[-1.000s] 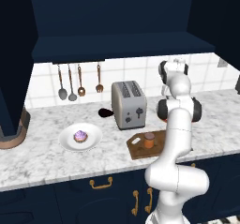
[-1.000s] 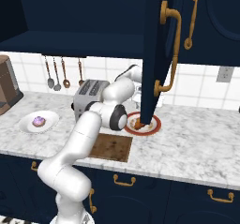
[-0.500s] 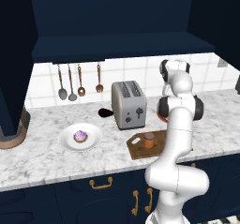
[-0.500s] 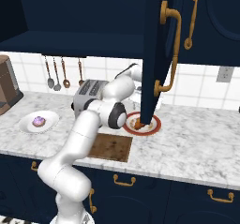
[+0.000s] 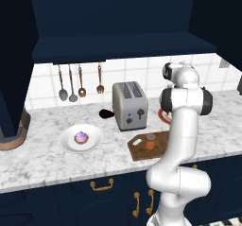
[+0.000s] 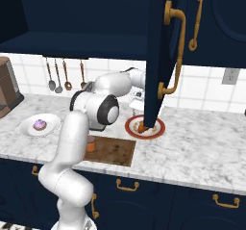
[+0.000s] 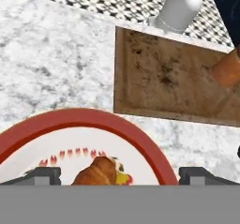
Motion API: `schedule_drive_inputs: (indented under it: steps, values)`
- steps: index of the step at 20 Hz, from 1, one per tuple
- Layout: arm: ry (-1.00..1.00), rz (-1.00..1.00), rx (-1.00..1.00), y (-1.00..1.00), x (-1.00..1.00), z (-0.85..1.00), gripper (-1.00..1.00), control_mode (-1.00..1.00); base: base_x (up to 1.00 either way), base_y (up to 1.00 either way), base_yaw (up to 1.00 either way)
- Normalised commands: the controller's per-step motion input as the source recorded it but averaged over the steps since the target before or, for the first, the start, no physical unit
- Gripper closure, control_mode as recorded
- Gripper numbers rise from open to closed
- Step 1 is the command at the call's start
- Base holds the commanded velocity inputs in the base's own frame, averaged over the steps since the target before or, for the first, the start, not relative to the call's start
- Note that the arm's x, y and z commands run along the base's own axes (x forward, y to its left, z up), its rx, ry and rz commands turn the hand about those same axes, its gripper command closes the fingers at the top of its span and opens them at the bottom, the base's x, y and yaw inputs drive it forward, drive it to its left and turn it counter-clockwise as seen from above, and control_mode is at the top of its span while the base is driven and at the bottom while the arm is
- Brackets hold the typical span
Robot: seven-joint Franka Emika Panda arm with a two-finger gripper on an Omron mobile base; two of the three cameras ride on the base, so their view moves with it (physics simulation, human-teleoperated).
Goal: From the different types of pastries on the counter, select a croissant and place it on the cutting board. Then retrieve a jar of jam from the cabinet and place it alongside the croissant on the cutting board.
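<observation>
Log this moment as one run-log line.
gripper: open, above croissant | golden-brown ridged croissant: on red-rimmed plate | orange-brown jam jar: on dark wooden cutting board | purple-frosted pastry: on white plate

The marbled counter [image 5: 56,163] runs under the tiled wall. On it, toward its left end, sits a white plate [image 5: 66,143]; a purple-frosted pastry [image 5: 81,137] lies on that plate. A toaster [image 5: 130,105] stands near the middle by the wall. In front of the toaster lies the cutting board [image 5: 140,149], near the counter's front edge, with the jar [image 5: 150,141] upright on it. Just beyond the board rests a red-rimmed plate [image 6: 129,127] carrying the croissant [image 7: 96,172].
</observation>
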Motion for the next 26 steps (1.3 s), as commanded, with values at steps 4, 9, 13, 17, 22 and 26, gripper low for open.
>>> schedule_drive_inputs:
  steps: [4, 9, 13, 17, 22, 26]
  values:
    - [-0.36, 0.0, -0.1, 0.0, 0.03, 0.0, -1.0, -1.0, 0.0, 0.0, 0.0]
    - [-0.19, 0.02, -0.03, -0.06, 0.35, 0.0, -1.0, -1.0, 0.0, 0.0, 0.0]
    - [0.0, 0.09, 0.0, -0.34, 0.58, -0.02, -1.0, -1.0, 0.0, 0.0, 0.0]
    - [0.0, 0.15, 0.0, -0.51, 0.72, -0.01, -1.0, -1.0, 0.0, 0.0, 0.0]
    - [0.0, 0.08, 0.0, -0.51, 0.28, -0.05, -1.0, -1.0, 0.0, 0.0, 0.0]
    - [0.0, 0.0, 0.02, -0.34, -0.51, -0.35, -1.0, -1.0, 0.0, 0.0, 0.0]
